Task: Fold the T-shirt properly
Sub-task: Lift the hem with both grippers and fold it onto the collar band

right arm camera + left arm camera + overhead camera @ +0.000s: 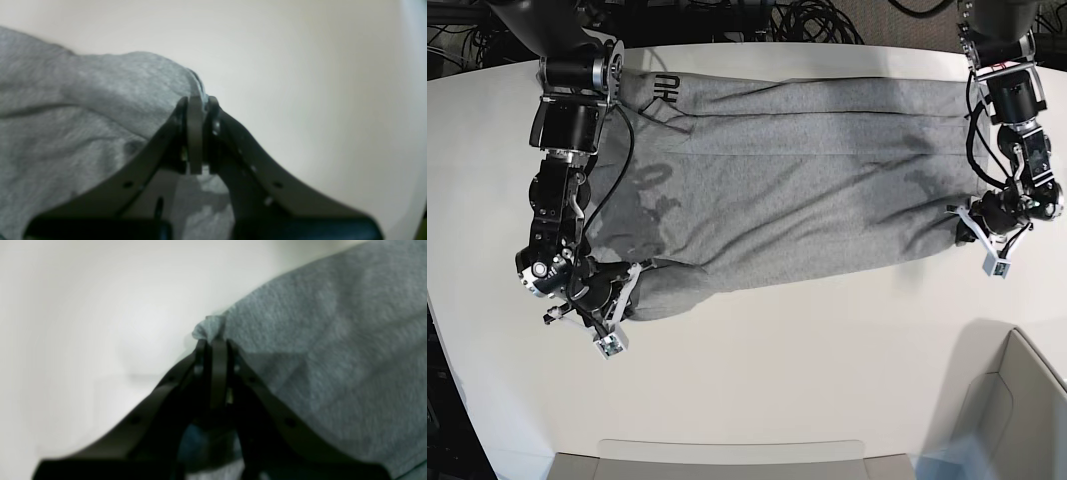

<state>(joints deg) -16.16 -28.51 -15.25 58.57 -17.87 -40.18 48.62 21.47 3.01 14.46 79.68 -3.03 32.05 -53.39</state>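
Partly visible black lettering (665,88), unreadable.

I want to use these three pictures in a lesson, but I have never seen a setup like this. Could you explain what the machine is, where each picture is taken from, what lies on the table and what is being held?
This is a robot with two arms working at a white table. One picture looks down from above and shows both arms. The other two come from small cameras on the wrists, each looking along its own black tool.

A grey T-shirt lies spread across the table, with a bit of black lettering near one top corner.

The left tool is shut on a pinch of the shirt's edge; from above it is on the right side of the picture. The right tool is shut on the cloth's edge at the other end, on the left from above. Both wrist pictures are blurred.
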